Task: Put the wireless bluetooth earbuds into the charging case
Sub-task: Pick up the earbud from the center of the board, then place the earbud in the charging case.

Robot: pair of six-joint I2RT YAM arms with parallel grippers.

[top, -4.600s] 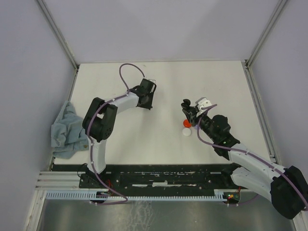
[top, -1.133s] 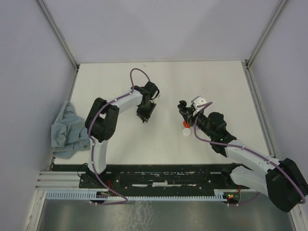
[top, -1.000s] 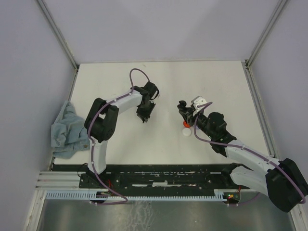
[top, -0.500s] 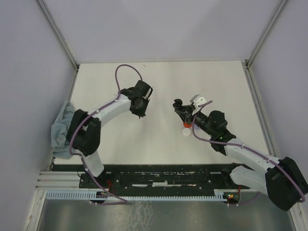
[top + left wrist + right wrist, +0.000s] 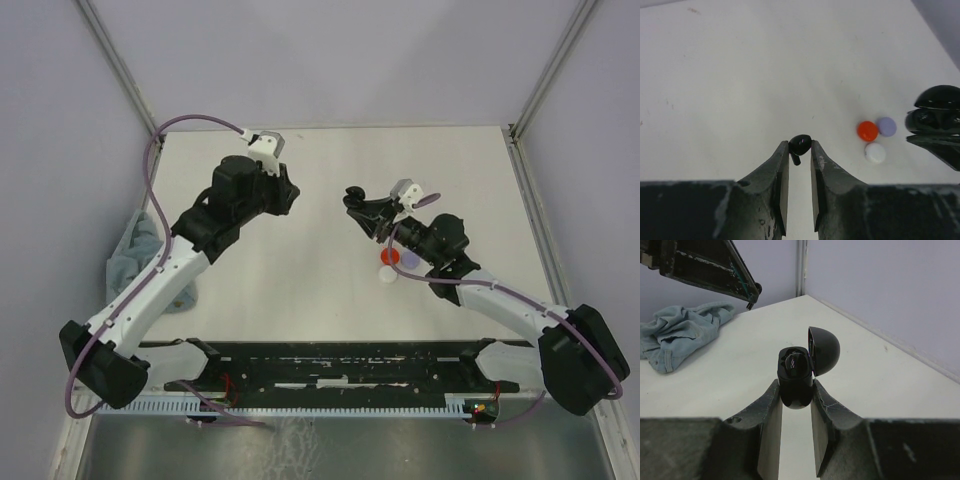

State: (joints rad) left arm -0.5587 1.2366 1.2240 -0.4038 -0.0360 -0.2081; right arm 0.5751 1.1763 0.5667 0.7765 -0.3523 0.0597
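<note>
My left gripper (image 5: 800, 146) is shut on a tiny black stemmed earbud (image 5: 800, 144), held above the table; in the top view it (image 5: 288, 197) is raised at the table's left centre. My right gripper (image 5: 796, 385) is shut on the black charging case (image 5: 797, 374), whose lid (image 5: 823, 350) stands open. One black earbud (image 5: 799, 363) seems to sit inside. In the top view the right gripper (image 5: 356, 203) holds the case at mid-table, a short gap right of the left gripper. The case also shows at the right edge of the left wrist view (image 5: 935, 114).
Three small round cases lie together on the table below the right gripper: red (image 5: 389, 257), lavender (image 5: 408, 258) and white (image 5: 388, 276). A crumpled blue cloth (image 5: 135, 262) lies at the table's left edge. Metal frame posts and walls bound the table.
My left arm has lifted off the table and swung up and back, carrying the black earbud. My right gripper has moved left with the open case, uncovering the lavender case.
</note>
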